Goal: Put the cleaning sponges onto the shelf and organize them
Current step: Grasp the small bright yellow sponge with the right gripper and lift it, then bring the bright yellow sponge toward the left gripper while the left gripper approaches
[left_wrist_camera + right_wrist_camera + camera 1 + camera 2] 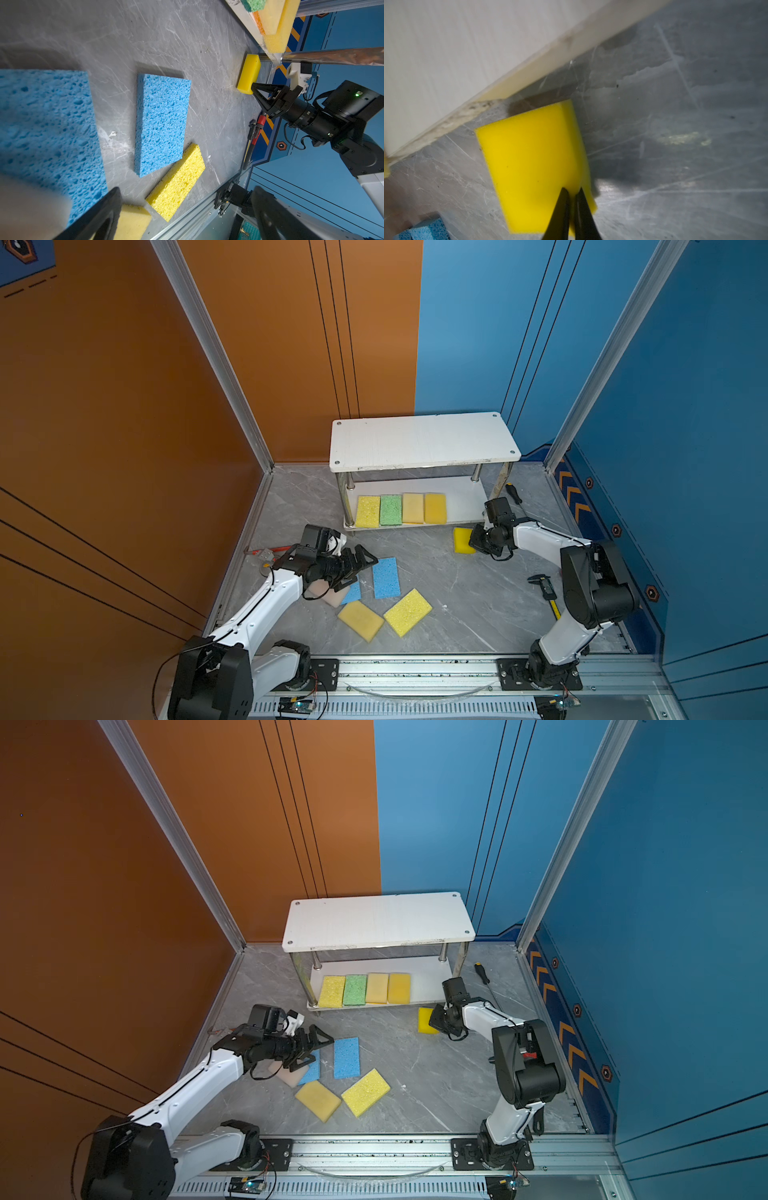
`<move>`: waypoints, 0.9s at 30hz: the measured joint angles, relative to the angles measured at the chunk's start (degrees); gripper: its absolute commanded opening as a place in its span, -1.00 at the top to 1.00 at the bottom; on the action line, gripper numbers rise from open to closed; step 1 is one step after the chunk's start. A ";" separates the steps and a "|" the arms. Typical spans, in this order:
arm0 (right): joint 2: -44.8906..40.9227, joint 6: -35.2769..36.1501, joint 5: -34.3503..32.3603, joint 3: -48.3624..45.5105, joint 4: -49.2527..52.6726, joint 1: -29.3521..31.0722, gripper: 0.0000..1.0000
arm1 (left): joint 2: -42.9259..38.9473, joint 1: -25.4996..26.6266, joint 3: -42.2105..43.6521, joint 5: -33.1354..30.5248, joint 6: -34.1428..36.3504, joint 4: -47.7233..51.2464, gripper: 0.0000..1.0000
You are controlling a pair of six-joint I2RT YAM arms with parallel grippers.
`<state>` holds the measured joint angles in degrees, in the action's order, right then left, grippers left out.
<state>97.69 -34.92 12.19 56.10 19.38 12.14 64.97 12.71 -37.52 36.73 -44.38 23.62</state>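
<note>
The shelf [424, 439] stands at the back. Its lower board [465, 497] carries a row of sponges: yellow [368, 511], green [390, 510], pale tan [413, 508] and yellow [435, 508]. My right gripper [473, 540] [572, 190] is shut on the edge of a bright yellow sponge [461, 540] [529, 155] on the floor just before the shelf's right end. My left gripper [357, 572] [187, 190] hangs open over a loose group: a blue sponge [386, 577] [162, 124], a second blue one [353, 593], a whitish-pink one [328, 593] and two yellow ones [360, 620] [408, 612].
A screwdriver [513, 492] lies by the shelf's right post. A caliper [544, 587] and a yellow-handled tool lie under the right arm. A red-handled tool [266, 551] lies at the left wall. A metal rail [415, 672] runs along the front edge.
</note>
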 measured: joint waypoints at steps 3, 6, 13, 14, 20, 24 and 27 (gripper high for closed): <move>-0.90 0.00 0.00 0.00 0.72 0.72 0.84 | 0.87 0.63 -0.13 0.59 0.52 -0.02 -0.96; -4.28 -0.02 0.07 -0.50 2.29 2.23 0.84 | 2.05 2.25 -0.55 1.42 0.92 -0.28 -0.96; -17.64 -2.27 1.33 -5.79 5.79 9.09 0.84 | 3.45 6.36 -0.94 3.56 -1.18 -6.73 -0.96; -19.39 -2.91 1.57 -6.62 6.29 10.19 0.84 | 3.82 6.82 -0.96 3.85 -1.95 -8.17 -0.96; -25.73 -6.12 3.96 -8.15 8.11 14.21 0.84 | 7.43 9.22 -1.81 4.96 -7.34 -18.43 -0.96; -26.03 -7.21 5.46 -6.54 8.57 16.24 0.83 | 10.73 11.19 -4.52 5.31 -9.31 -22.73 -0.96; -26.03 -7.76 6.80 -4.39 8.57 17.88 0.83 | 11.82 12.13 -5.38 5.55 -11.63 -27.06 -0.97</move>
<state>71.66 -42.68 18.98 51.70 27.94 30.02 76.79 24.84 -42.89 42.28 -56.01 -3.44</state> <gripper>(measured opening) 0.085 0.983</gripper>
